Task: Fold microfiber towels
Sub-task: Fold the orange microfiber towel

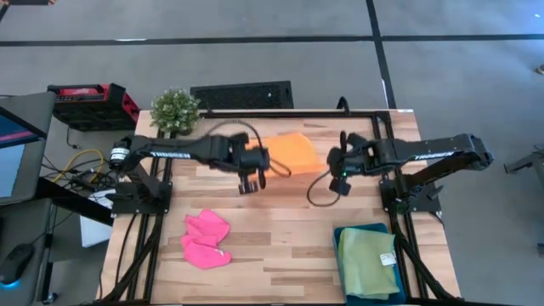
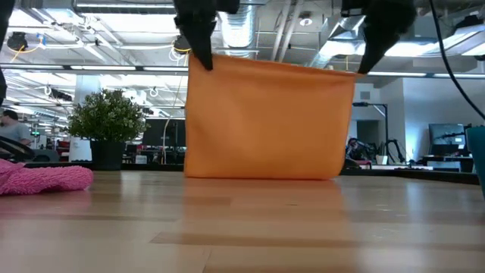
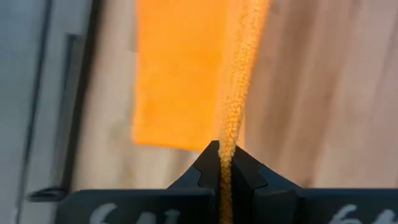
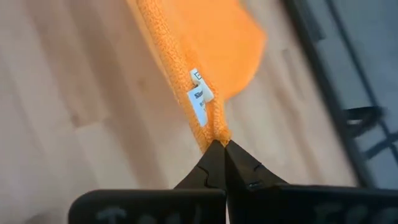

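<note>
The orange microfiber towel hangs as a sheet between my two grippers above the middle of the table. Its lower edge reaches the wood, and in the high view the towel trails toward the far edge. My left gripper is shut on the towel's upper left corner. My right gripper is shut on the upper right corner. A hot pink towel lies crumpled at the near left. A light green towel lies folded on the tray. My left gripper pinches the towel's upper edge at its left corner between its two fingers, slanting down from above. The cloth runs from the fingertips down to the part lying on the table. My right gripper pinches the upper edge at the right corner, just past the white label, also slanting down from above. Between the two holds the top edge is stretched nearly straight.
A dark teal tray sits at the near right corner. A potted plant stands at the far left corner, and a black grille lies beyond the far edge. Bare wood shows along the near middle.
</note>
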Controlling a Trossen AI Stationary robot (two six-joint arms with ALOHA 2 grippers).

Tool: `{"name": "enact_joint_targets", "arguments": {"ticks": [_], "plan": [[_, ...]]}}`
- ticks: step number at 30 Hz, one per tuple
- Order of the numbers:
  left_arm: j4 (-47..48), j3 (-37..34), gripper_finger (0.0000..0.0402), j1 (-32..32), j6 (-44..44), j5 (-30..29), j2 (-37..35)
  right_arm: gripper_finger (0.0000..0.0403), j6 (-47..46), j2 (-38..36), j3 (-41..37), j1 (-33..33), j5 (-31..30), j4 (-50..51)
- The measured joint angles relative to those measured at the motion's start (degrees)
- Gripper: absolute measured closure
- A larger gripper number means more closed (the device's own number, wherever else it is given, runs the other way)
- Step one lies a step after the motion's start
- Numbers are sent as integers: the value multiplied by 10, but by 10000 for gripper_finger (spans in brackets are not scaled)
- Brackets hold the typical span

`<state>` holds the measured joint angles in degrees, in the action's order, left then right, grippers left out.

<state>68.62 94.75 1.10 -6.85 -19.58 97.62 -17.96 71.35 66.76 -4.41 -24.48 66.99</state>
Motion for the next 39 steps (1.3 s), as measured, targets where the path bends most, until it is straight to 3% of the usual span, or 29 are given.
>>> {"name": "enact_joint_targets", "arguments": {"ticks": [11, 23, 31, 39], "plan": [[-139, -159, 401, -89, -117, 99, 0, 395, -32, 5, -114, -80, 127, -125], [-246, -273, 401, -114, -193, 112, 0, 395, -32, 104, -154, -88, 139, -215], [-245, -276, 401, -88, -211, 5, 0, 395, -16, 159, -155, -19, 49, -233], [-244, -275, 401, -39, -210, -65, 0, 395, -8, 159, -154, 38, -48, -257]]}}
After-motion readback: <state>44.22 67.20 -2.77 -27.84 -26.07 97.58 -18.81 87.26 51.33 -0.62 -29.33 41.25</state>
